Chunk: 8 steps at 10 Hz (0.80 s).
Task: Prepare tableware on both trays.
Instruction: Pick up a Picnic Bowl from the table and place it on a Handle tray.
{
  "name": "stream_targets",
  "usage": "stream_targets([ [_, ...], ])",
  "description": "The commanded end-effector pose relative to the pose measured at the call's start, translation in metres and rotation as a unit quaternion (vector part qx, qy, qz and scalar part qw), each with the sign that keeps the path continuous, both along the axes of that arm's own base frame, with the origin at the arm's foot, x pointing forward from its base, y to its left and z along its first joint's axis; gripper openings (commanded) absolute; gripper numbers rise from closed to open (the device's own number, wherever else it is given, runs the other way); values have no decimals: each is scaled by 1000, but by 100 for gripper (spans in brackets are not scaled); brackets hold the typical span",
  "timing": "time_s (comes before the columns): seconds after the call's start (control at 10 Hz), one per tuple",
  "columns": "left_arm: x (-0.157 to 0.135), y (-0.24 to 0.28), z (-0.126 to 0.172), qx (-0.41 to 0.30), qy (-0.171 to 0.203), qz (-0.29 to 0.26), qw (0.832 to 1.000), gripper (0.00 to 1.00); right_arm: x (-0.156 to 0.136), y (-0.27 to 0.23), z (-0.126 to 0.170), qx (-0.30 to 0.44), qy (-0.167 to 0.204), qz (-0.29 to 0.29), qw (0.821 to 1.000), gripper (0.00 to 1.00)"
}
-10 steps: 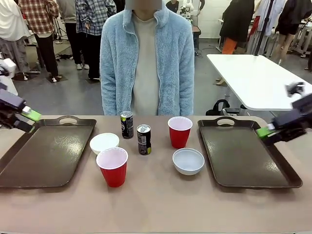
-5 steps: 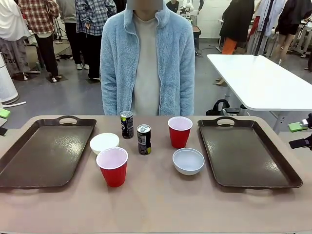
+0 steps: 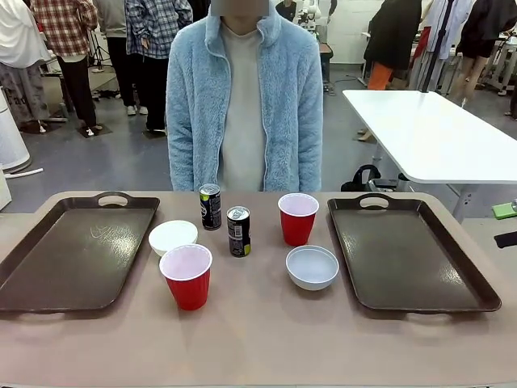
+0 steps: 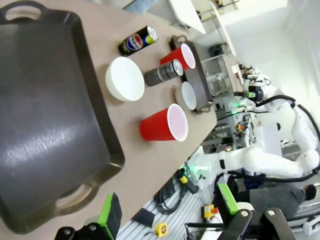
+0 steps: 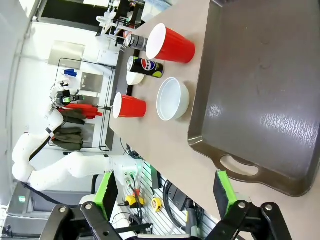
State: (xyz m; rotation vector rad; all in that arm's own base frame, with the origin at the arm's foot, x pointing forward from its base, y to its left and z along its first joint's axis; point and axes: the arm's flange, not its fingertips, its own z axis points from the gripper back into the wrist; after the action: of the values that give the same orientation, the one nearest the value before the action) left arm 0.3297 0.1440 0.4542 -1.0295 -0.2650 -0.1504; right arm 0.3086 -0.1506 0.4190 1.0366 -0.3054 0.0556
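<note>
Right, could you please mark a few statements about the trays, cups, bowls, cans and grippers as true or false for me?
1. The left tray and the right tray have nothing on them. True.
2. One red cup lies on its side. False: the near cup and the far cup both stand upright.
3. The back can and the front can stand on the table between the trays. True.
4. A bowl sits inside a cup. False: the left bowl and the right bowl rest on the table itself.
5. Both grippers hold something. False: the left gripper and the right gripper are open and hold nothing.
</note>
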Motion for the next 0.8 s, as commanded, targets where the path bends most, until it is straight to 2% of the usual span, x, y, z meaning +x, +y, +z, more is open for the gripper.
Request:
stream_targets([
  [0.0,1,1,0,-2,2,0,1000,100,1,-1,-1,4,0,1,1000,100],
  [0.7,1,1,0,-2,2,0,1000,100,1,-1,-1,4,0,1,1000,100],
])
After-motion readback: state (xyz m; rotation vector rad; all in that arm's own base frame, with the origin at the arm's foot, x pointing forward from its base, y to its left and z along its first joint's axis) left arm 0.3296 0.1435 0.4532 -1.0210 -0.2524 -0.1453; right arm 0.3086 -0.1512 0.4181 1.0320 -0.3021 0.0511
